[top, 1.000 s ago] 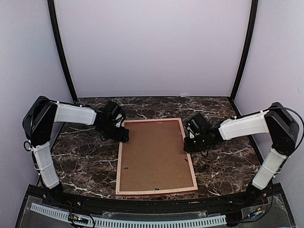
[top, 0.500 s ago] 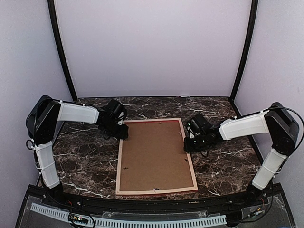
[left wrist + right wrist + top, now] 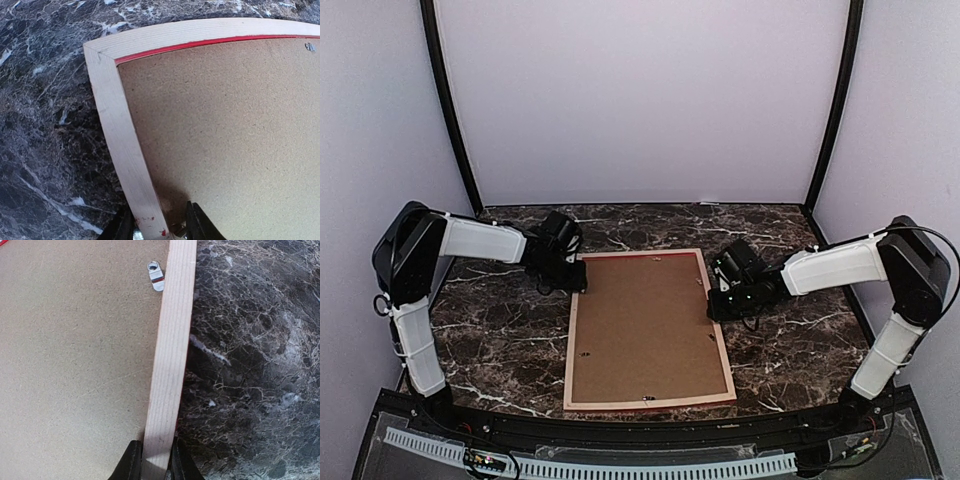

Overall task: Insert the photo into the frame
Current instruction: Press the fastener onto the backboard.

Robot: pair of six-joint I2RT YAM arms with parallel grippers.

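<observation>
Wooden frame (image 3: pixel 175 330) lies back-up, lengthwise between the arms. Right end effector (image 3: pixel 154 462) pinches its right rail; left end effector (image 3: pixel 158 227) straddles the left rail, grip unclear.

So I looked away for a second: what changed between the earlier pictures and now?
The left end effector shifted a little toward the far-left corner of the frame, its jaws narrowing astride the left rail. The right end effector stayed clamped on the right rail; the frame did not move.
</observation>
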